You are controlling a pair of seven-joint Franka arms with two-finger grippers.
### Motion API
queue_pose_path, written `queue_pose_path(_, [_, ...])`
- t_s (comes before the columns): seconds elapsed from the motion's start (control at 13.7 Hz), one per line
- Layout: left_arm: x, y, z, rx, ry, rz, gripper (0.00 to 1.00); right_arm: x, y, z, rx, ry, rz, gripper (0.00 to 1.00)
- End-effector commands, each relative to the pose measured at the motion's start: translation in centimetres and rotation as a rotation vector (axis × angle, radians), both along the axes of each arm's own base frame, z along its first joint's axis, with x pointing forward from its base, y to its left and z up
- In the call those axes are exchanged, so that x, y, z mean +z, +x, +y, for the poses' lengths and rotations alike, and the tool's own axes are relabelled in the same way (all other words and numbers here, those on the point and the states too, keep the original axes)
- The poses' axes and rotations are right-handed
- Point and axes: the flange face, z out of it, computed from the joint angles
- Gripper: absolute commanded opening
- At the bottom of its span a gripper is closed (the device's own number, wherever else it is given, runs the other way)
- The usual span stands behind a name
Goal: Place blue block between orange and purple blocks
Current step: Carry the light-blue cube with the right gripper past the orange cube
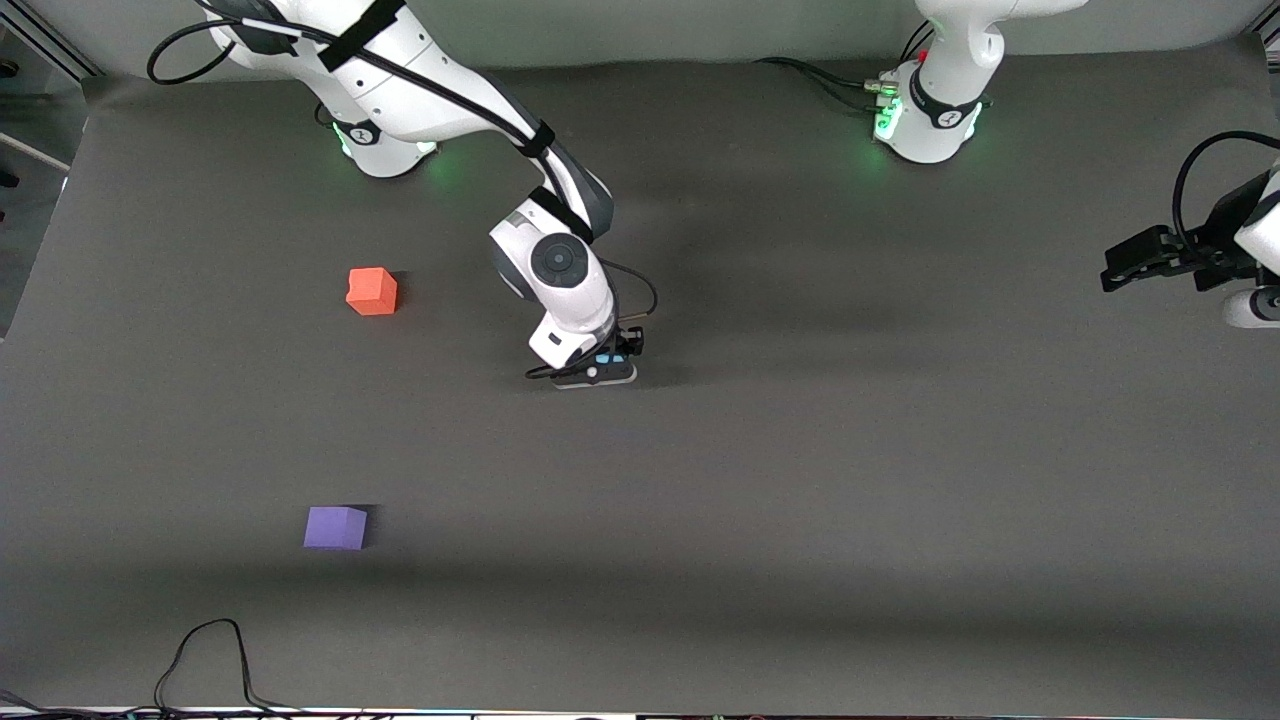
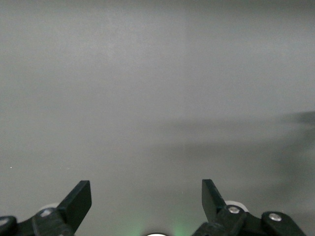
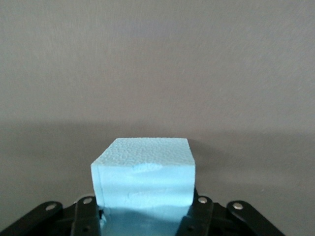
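**Right arm low at mid-desk, left arm parked**

The right arm reaches from its base to the middle of the desk (image 1: 800, 480), its end effector (image 1: 608, 362) low at the surface, with a bit of blue (image 1: 605, 357) showing at its tip. The orange block (image 1: 372, 291) sits toward the right arm's end. The purple block (image 1: 336, 527) lies nearer the camera, well apart from it. The left end effector (image 1: 1135, 265) waits at the left arm's end. A cable (image 1: 210, 660) loops at the near edge.
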Motion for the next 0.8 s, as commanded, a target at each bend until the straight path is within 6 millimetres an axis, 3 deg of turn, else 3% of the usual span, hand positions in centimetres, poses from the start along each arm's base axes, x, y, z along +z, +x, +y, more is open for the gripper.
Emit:
queue_pose_path(0.0, [0.2, -0.1, -1.6, -0.042, 0.014, -0.017, 1.0, 7.3, 2.7, -0.9, -0.037, -0.038, 0.049, 0.25])
queue_pose_path(0.22, [-0.2, 0.3, -1.7, -0.044, 0.02, -0.024, 1.0, 18.4, 4.3, -0.7, -0.037, -0.078, 0.083, 0.25])
queue_pose_path(0.51, [-0.1, 0.2, -1.3, -0.036, 0.018, -0.025, 1.0, 30.4, 7.0, -3.9, -0.037, 0.022, 0.109, 0.25])
queue_pose_path(0.73, [-0.4, 0.5, -1.1, -0.033, 0.02, -0.028, 1.0, 33.8, 7.7, -9.7, 0.018, 0.009, 0.15, 0.25])
